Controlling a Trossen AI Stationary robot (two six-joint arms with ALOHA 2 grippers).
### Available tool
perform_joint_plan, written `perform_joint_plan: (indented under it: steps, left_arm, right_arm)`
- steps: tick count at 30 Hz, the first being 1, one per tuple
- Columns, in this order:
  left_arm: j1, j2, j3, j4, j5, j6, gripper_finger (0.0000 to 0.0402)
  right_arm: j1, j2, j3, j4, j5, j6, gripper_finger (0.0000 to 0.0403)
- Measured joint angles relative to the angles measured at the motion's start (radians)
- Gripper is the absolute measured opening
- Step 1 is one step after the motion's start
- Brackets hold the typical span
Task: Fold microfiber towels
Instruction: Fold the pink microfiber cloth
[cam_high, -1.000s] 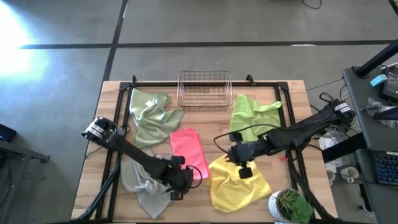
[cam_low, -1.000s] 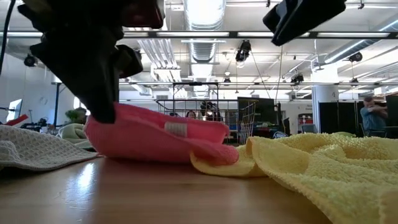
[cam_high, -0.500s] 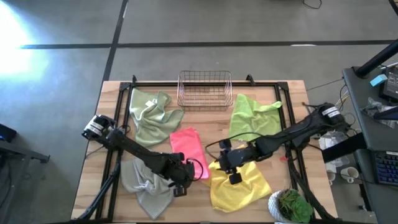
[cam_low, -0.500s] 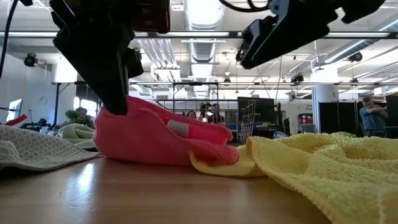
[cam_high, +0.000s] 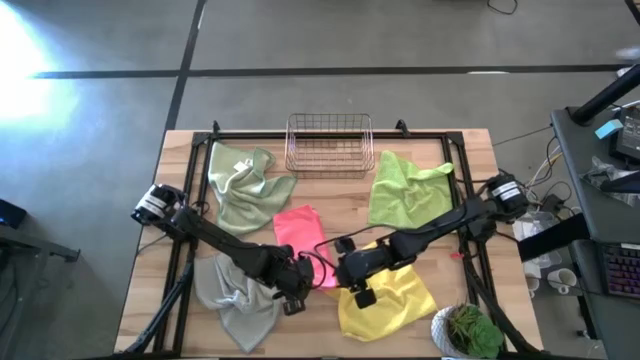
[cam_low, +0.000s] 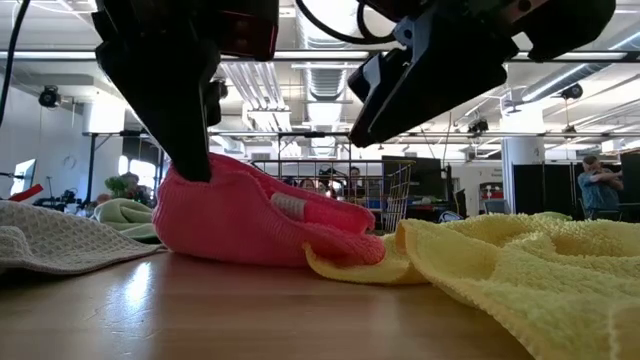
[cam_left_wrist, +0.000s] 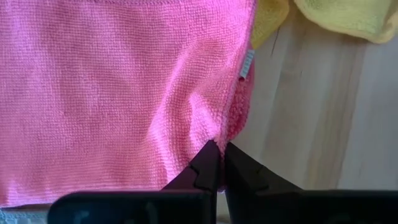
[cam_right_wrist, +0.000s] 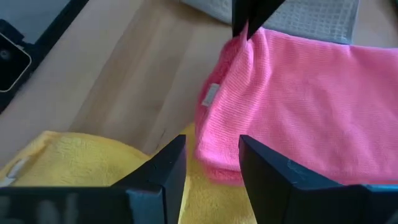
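Table (cam_high: 470, 150): five microfiber towels (cam_high: 304, 240)

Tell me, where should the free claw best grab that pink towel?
Probably the near corner by the white tag, coming down from the yellow towel's side. The left gripper already pinches the pink towel's near edge; the right gripper hovers open there.

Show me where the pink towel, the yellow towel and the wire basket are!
pink towel (cam_high: 302, 236): high view, middle of its flat top.
yellow towel (cam_high: 395, 300): high view, bare part beside the right arm.
wire basket (cam_high: 329, 167): high view, near rim.
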Motion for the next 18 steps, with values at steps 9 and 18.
perform_joint_plan:
  steps: [9,18]
  left_arm:
    - [0.001,-0.022,0.024,0.007,-0.002,-0.017,0.0]
    - [0.003,-0.092,0.023,0.002,-0.035,-0.015,0.0]
  right_arm:
    - [-0.001,0.008,-0.005,0.029,0.003,-0.008,0.0143]
    - [-0.003,0.043,-0.006,0.064,0.01,-0.007,0.0146]
